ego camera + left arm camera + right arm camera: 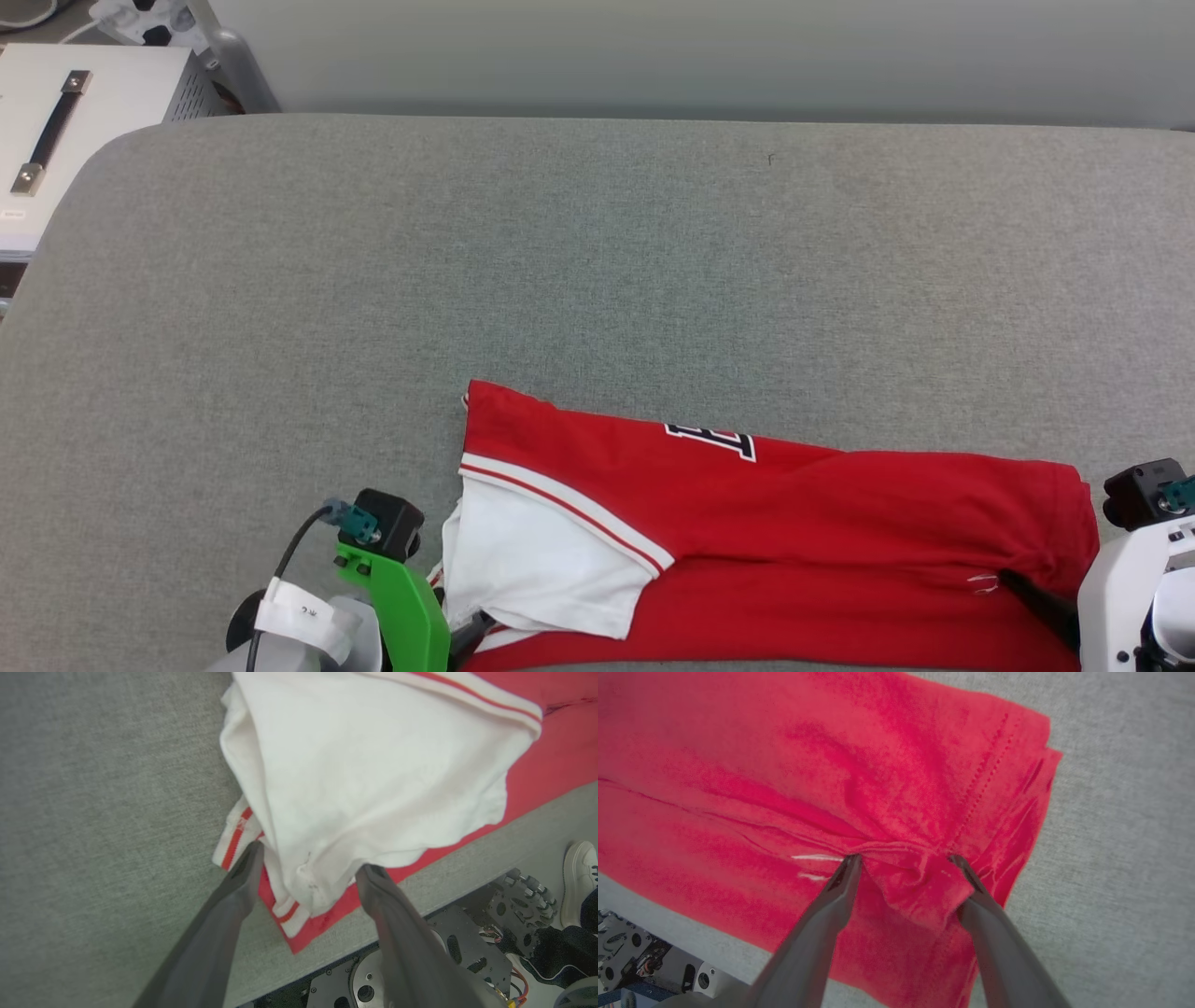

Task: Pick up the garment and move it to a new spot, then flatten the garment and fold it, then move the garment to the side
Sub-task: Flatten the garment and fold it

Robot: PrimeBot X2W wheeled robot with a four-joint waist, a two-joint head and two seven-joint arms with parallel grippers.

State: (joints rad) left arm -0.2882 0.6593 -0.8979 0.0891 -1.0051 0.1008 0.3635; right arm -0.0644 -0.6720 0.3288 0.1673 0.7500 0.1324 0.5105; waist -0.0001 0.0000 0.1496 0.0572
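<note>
1. Where the gray table [373, 280] reaches its near edge, shows the garment [794, 523] folded into a long red band, running from just left of centre to the right side of the head view.
2. Sets the white sleeve [532, 560] on top at the band's left end, bordered by red-and-white striped trim [569, 504]; leaves part of a black, white-outlined letter [714, 441] peeking out at the upper fold.
3. Finds the left tool [311, 857] spread wide, its two dark fingers well apart, tips at the sleeve's bunched lower corner; pinches nothing, with the white cloth lying loose between them.
4. Finds the right tool [906, 858] spread as well, tips touching red cloth on either side of a small puckered fold near the band's right end; grips nothing there.
5. Shows a stitched hem [985, 765] crossing the red cloth just above that pucker, and layered edges at the band's right end.
6. Places a green bracket [401, 597] on the left wrist just beside the sleeve, and a white forearm [1130, 588] at the lower right corner, beside the band's right end.
7. Puts a white case [56, 131] with a black handle beyond the table's far left corner, and a pale wall [653, 56] behind the table.
8. Reveals, below the table edge in the left wrist view, the robot's dark metal base [467, 952] and a white shoe [577, 877] at the right.
</note>
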